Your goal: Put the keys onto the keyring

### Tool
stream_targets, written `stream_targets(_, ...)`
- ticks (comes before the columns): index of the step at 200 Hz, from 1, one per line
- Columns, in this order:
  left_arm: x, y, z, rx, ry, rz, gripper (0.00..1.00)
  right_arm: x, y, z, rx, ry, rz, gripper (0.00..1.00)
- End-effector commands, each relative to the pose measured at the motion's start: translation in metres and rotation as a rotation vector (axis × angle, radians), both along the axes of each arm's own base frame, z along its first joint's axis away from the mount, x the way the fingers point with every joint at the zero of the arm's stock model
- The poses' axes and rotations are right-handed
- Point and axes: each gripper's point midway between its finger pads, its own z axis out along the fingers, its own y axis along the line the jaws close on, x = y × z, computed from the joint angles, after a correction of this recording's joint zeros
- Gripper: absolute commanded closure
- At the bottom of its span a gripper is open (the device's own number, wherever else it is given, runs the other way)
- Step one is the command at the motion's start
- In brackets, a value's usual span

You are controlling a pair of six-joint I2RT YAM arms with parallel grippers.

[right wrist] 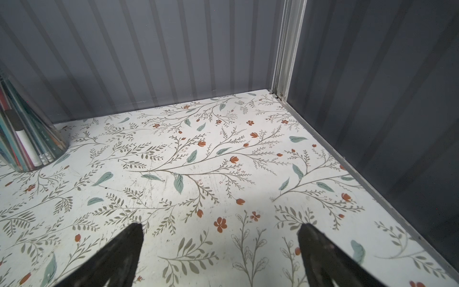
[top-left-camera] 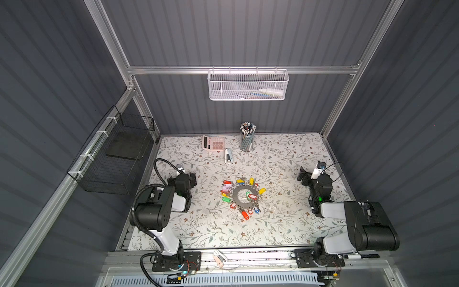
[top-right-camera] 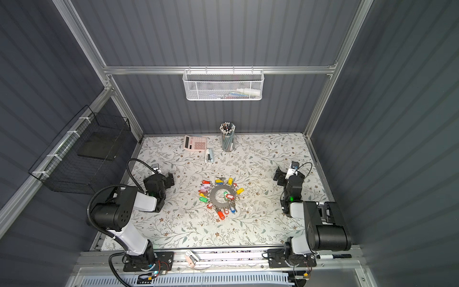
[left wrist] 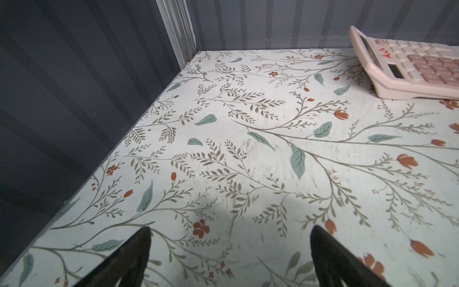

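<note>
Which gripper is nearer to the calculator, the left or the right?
Left. The left gripper is just on the robot's side of the calculator, slightly to its left in both top views. The right gripper is much farther, off to its right.

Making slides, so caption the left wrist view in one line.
Open left gripper above the floral table, nothing between its jaws, pink calculator near the back wall.

keyring (top-left-camera: 236, 197): 1
keys (top-left-camera: 226, 199): approx 15, tangled, exact no. unclear
calc (top-left-camera: 213, 143): 1
stapler (top-left-camera: 228, 155): 1
pencil cup (top-left-camera: 247, 144): 1
baskets (top-left-camera: 223, 87): 2
</note>
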Motion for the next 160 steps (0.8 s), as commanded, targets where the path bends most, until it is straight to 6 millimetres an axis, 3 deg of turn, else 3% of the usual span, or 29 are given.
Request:
stream_targets(1, 0.0035, -0.0026, 0.0064, -0.010, -0.021, -0.007, 0.00, 0.0005, 0.0022, -0.0008, -0.007, 0.000, 0.011, 0.01)
stream_targets(160, 0.0036, -0.0026, 0.0062, -0.010, -0.021, -0.007, 0.00, 0.0021, 0.0022, -0.0023, 0.020, 0.012, 0.046, 0.01)
